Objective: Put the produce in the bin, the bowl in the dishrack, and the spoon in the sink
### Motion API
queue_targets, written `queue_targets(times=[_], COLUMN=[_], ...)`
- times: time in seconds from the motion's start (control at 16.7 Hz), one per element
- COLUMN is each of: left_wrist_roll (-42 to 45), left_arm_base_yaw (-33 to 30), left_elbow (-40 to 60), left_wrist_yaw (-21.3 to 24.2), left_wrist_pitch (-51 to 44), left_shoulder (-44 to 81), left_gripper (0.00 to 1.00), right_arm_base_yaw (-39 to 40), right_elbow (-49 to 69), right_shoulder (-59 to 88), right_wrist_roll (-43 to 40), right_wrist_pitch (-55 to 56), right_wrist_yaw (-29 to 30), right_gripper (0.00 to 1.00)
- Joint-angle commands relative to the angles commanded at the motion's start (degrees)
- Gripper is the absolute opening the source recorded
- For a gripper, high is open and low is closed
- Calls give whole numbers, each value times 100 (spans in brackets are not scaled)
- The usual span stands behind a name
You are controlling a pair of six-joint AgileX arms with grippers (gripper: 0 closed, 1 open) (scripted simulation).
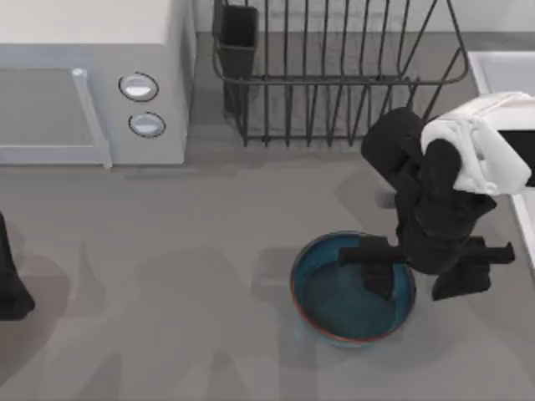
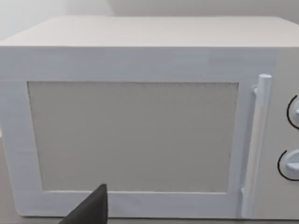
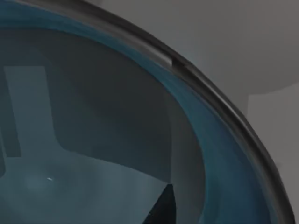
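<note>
The blue bowl (image 1: 334,301) with its reddish-brown rim sits upright on the counter, front and right of centre. My right gripper (image 1: 422,280) hangs over the bowl's right rim, open. One finger (image 1: 380,280) reaches inside the bowl and the other is outside it. The right wrist view looks closely into the bowl (image 3: 93,140), with one dark fingertip (image 3: 163,212) over its inner wall. The dishrack (image 1: 334,83) stands behind the bowl. The sink (image 1: 501,67) lies at the far right edge. The produce and the spoon are out of view. My left arm (image 1: 10,284) is parked at the left edge.
A white microwave (image 1: 84,75) with two round knobs (image 1: 139,86) fills the back left, and the left wrist view faces its door (image 2: 131,135). A dark utensil cup (image 1: 238,38) stands at the rack's left corner. Bare grey counter lies left of the bowl.
</note>
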Motion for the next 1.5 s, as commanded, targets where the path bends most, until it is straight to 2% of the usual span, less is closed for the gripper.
queue_targets(times=[0.3, 0.36, 0.96, 1.5], left_wrist_roll=[0, 0, 0, 0], left_arm_base_yaw=[0, 0, 0, 0], left_elbow=[0, 0, 0, 0], left_wrist_yaw=[0, 0, 0, 0], left_wrist_pitch=[0, 0, 0, 0], left_shoulder=[0, 0, 0, 0], left_gripper=[100, 100, 100, 100], right_arm_base_yaw=[0, 0, 5, -18], right_elbow=[0, 0, 79, 1423], right_shoulder=[0, 0, -24, -595], right_wrist_roll=[0, 0, -6, -21], right_wrist_pitch=[0, 0, -93, -2047], right_wrist_yaw=[0, 0, 7, 7], right_gripper=[2, 0, 0, 0])
